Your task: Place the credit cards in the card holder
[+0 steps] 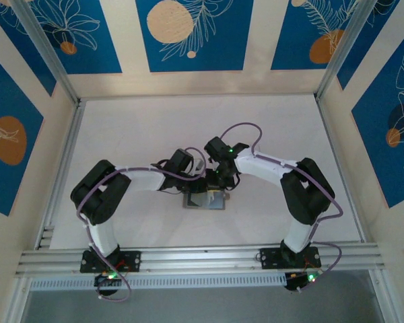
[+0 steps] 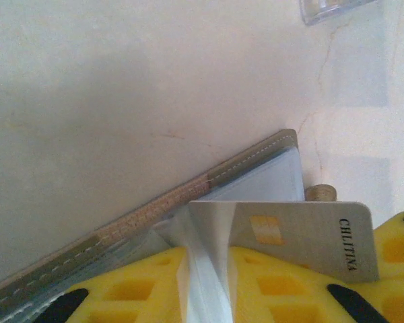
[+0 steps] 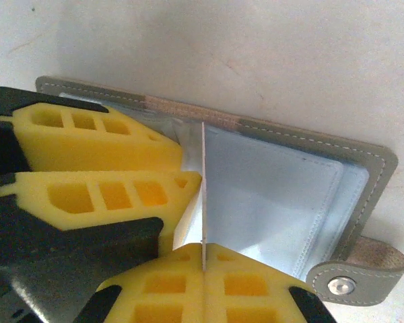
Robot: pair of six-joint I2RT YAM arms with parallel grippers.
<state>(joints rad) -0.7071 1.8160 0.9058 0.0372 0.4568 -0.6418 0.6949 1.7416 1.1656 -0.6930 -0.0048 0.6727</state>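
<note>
The grey card holder [image 1: 205, 200] lies open on the white table between both arms. Its stitched cover [image 3: 367, 168], pale blue inside and snap strap [image 3: 350, 279] show in the right wrist view. My right gripper [image 3: 204, 250] is shut on a pale grey credit card [image 3: 203, 182], seen edge-on, standing upright with its far edge at the holder's pockets. In the left wrist view that credit card [image 2: 303, 239] shows an orange chip and black lettering. My left gripper [image 2: 205, 262] is part open around a clear sleeve of the card holder [image 2: 188, 196] just left of the card. Both grippers, left [image 1: 188, 176] and right [image 1: 221, 176], meet over the holder.
A clear plastic item [image 2: 330, 8] lies at the top right of the left wrist view. The white table [image 1: 155, 128] is fenced by aluminium rails [image 1: 202, 259] at the front and patterned walls on the other sides.
</note>
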